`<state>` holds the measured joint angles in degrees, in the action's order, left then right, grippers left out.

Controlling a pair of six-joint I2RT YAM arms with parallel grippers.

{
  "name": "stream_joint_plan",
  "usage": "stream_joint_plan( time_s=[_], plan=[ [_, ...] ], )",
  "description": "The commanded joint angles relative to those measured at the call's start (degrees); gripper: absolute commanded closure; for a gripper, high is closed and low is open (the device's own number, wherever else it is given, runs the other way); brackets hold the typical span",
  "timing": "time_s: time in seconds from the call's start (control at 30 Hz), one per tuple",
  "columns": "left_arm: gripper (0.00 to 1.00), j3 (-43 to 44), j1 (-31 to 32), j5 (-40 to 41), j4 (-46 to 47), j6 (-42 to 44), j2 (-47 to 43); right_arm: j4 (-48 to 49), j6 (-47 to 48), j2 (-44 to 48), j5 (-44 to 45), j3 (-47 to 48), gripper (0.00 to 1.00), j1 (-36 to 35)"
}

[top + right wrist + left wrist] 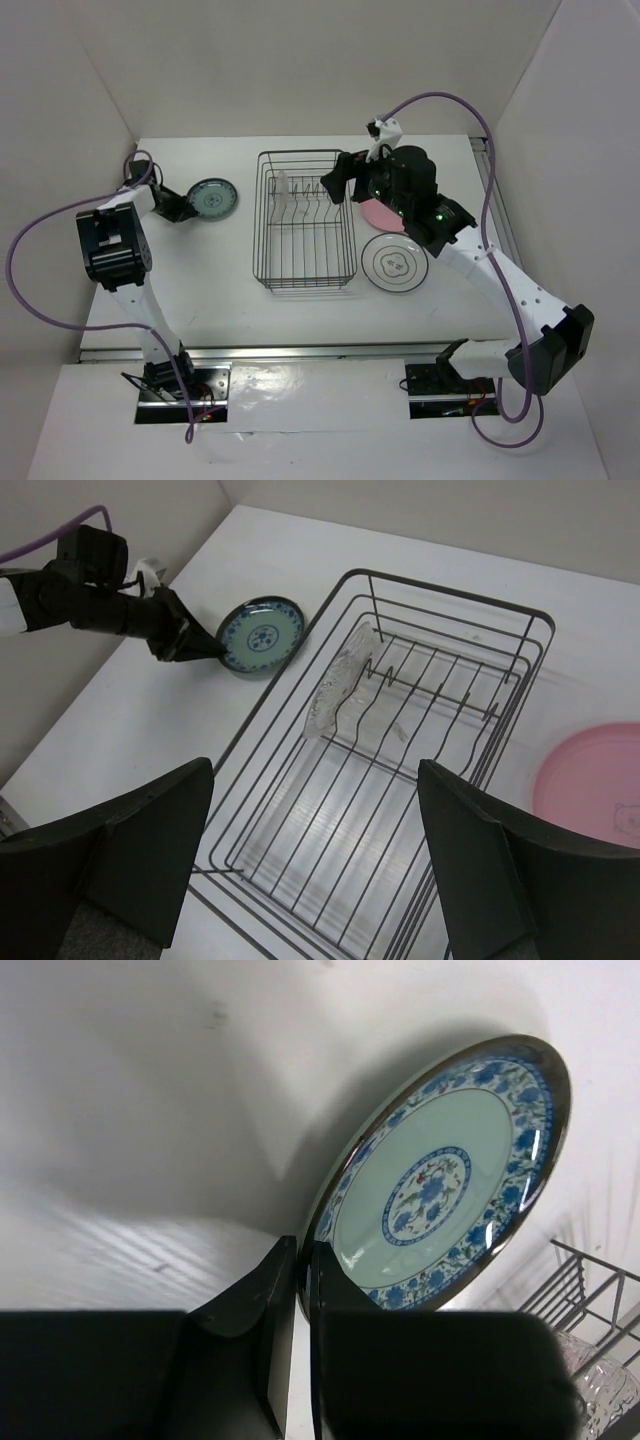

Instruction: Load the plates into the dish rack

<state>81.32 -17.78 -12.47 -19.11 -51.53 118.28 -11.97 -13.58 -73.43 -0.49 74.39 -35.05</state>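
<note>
The dark teal patterned plate [212,198] is left of the dish rack [262,215]. My left gripper [188,203] is shut on its left rim, and in the left wrist view the plate [440,1180] stands tilted with its rim pinched between my fingertips [285,1280]. The clear glass plate [281,192] stands upright among the rack's prongs. My right gripper [332,183] is open and empty above the rack [520,695]. The pink plate [378,213] lies right of the rack, partly under my right arm. The white ringed plate [394,262] lies in front of it.
White walls close in the table at the back and both sides. The right wrist view shows the glass plate [340,685], the teal plate [262,635], my left gripper [185,640] and the pink plate [590,785]. A purple cable loops above my right arm.
</note>
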Motion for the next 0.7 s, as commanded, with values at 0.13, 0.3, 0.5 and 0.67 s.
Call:
stream_joint_plan(
  time_s=[0.13, 0.3, 0.5, 0.67],
  plan=[
    [1.00, 0.95, 2.40, 4.21, -1.98, -0.86, 1.69, 4.23, 0.40, 4.17, -3.11, -1.26, 0.10, 3.49],
    [1.00, -0.19, 2.40, 7.71, -1.98, -1.38, -5.58, 5.98, -0.82, 3.47, -6.97, -4.16, 0.10, 6.65],
    [1.00, -3.01, -0.93, 3.72, 3.28, -0.59, -23.16, 11.18, -1.36, 2.42, -11.80, -7.77, 0.10, 7.89],
    [1.00, -4.49, 1.24, -0.01, 6.10, 5.81, -34.94, 16.00, -1.88, 2.41, -17.52, -10.66, 0.10, 7.89]
  ],
)
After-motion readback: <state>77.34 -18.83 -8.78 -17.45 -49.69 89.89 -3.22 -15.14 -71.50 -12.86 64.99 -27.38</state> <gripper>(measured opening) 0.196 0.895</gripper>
